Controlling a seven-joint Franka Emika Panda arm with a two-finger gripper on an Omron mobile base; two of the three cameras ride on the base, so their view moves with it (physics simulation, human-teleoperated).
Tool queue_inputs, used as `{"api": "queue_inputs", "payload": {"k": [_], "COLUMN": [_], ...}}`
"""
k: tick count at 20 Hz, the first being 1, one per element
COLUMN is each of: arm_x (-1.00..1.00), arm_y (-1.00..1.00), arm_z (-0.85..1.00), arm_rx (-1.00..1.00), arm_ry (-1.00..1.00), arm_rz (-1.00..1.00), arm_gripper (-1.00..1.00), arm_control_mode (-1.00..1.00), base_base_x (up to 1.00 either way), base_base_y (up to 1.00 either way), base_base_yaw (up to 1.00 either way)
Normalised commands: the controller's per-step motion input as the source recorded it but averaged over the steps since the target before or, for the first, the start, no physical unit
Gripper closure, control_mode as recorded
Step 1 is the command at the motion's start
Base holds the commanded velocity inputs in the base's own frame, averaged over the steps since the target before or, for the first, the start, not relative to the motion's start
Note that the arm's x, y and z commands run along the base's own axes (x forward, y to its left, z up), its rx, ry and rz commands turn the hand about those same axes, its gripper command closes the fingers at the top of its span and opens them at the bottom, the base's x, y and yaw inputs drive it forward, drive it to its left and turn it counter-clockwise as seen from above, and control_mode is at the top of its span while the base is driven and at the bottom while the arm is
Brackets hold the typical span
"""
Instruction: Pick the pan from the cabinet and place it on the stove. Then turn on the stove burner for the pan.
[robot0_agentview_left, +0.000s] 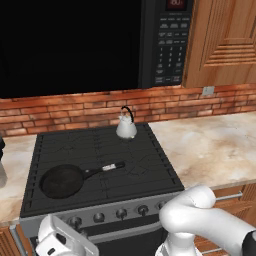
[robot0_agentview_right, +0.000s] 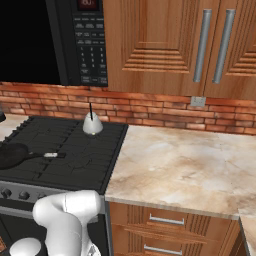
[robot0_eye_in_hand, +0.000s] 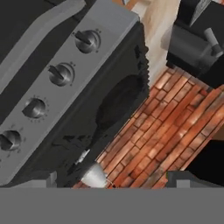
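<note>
Now, with the pan (robot0_agentview_left: 62, 180) already on the stove (robot0_agentview_left: 145, 170) at its front-left burner, the spread, empty tool (robot0_eye_in_hand: 111, 179) should close squarely on that burner's knob (robot0_eye_in_hand: 60, 74) and twist.

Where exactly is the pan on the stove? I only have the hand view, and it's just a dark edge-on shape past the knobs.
Observer: In the left base view the pan lies flat on the front left part of the stove cooktop.
Operator: Which way does its handle run?
Observer: The handle points right, toward the middle of the cooktop, with its silver tip angled a little toward the back.
Operator: And the cabinet, is it left open?
Observer: In the right base view the cabinet to the right of the microwave has its doors shut.
</note>
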Motion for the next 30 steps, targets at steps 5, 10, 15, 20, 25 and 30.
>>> {"api": "queue_inputs", "payload": {"k": [5, 10, 15, 20, 25, 30], "arm_x": [-0.03, 0.0, 0.1, 0.25, 0.26, 0.0], "arm_y": [0.0, 0.0, 0.05, 0.12, 0.18, 0.09], "arm_z": [-0.17, -0.31, -0.29, -0.15, -0.21, -0.28], "arm_rx": [-0.15, -0.15, -0.18, -0.1, -0.1, -0.14], "arm_ry": [-0.13, -0.02, 0.0, -0.01, 0.0, 0.0], "arm_rz": [0.03, 0.02, 0.01, 0.03, 0.01, 0.01], "arm_gripper": [-1.0, -1.0, -1.0, -1.0, -1.0, -1.0], "arm_control_mode": [-1.0, -1.0, -1.0, -1.0, -1.0, -1.0], "base_base_x": [0.0, 0.0, 0.0, 0.0, 0.0, 0.0], "base_base_y": [0.0, 0.0, 0.0, 0.0, 0.0, 0.0], "base_base_yaw": [0.0, 0.0, 0.0, 0.0, 0.0, 0.0]}}
